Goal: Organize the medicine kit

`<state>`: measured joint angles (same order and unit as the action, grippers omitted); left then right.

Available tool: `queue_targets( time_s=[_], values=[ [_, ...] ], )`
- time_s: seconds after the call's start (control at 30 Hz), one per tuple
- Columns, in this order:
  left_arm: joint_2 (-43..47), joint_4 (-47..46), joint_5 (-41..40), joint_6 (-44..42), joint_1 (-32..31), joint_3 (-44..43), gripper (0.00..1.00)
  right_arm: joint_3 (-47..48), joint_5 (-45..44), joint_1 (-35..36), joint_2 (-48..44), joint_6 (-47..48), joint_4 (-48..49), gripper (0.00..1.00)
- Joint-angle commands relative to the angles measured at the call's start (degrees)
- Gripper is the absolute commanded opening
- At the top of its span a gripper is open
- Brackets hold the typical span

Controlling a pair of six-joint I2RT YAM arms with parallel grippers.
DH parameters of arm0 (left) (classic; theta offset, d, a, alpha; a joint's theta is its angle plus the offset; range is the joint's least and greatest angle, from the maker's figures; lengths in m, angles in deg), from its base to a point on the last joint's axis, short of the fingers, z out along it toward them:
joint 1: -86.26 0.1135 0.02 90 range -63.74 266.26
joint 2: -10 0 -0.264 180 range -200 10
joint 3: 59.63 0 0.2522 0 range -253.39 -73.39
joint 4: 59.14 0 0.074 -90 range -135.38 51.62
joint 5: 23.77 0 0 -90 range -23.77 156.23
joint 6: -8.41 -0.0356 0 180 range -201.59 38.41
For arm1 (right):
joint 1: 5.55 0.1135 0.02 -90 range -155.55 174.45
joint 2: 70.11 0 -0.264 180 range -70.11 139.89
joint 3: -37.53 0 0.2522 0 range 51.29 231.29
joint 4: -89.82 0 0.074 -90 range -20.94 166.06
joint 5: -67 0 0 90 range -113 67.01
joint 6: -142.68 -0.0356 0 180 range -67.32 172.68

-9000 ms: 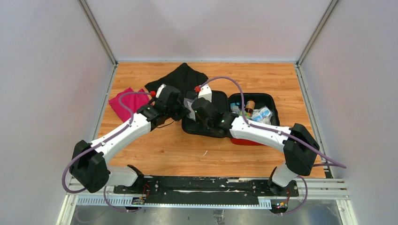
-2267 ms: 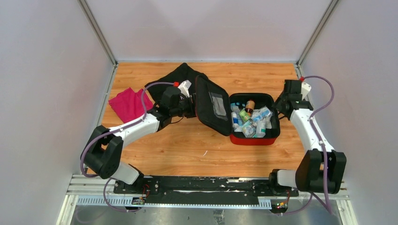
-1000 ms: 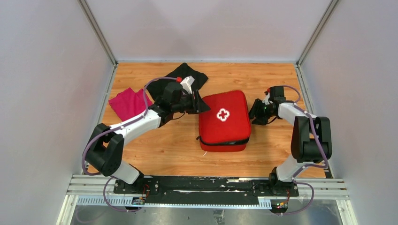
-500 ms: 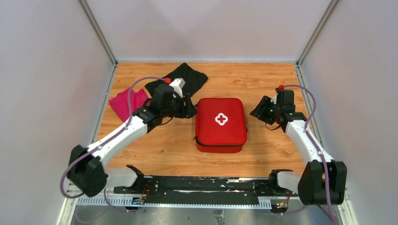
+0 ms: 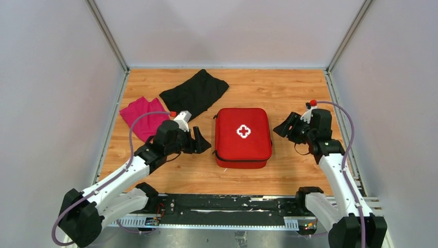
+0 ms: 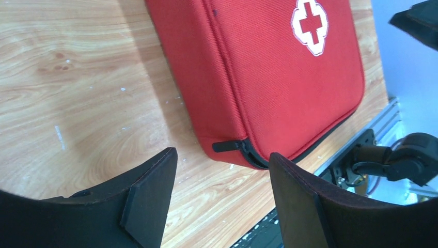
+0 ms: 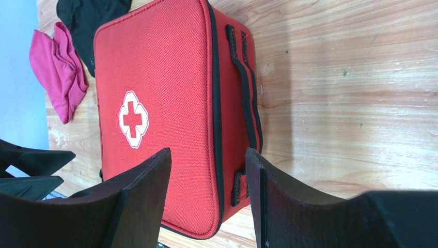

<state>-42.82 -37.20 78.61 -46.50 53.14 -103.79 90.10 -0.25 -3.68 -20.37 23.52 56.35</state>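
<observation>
With the kit (image 5: 243, 137) zipped shut, cross up, flat on the surface (image 5: 289, 88) between the released, empty left claw (image 5: 203, 145) and right claw (image 5: 282, 126), best lift both straight clear without nudging it askew.

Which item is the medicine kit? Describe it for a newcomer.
On the wooden tabletop, look at the centre. The medicine kit is the closed, rounded-square red fabric zip case. Only it bears a white cross; the black cloth and magenta cloth to its left are plain.
</observation>
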Motion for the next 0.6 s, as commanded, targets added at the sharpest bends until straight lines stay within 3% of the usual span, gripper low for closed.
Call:
queue_targets(
  time_s=[0.0, 0.23, 0.4, 0.57],
  values=[
    [0.32, -4.98, 3.64, 3.14, -1.38, 0.24, 0.71, 1.46, 3.95, 0.81, 2.93, 0.59, 0.81, 0.60],
    [3.90, 2.83, -13.66, 3.29, -18.84, -1.25, 0.71, 17.82, 0.37, 6.28, 20.65, 7.48, 0.63, 0.60],
    [2.19, -4.82, -16.56, 8.98, -25.61, 4.59, 0.69, 31.35, -0.19, 7.59, 37.25, 11.40, -1.35, 0.56],
    [-7.40, -7.92, -17.89, 8.33, -30.01, 2.40, 0.69, 44.69, 0.29, 9.85, 51.92, 15.58, -8.59, 0.51]
  ],
)
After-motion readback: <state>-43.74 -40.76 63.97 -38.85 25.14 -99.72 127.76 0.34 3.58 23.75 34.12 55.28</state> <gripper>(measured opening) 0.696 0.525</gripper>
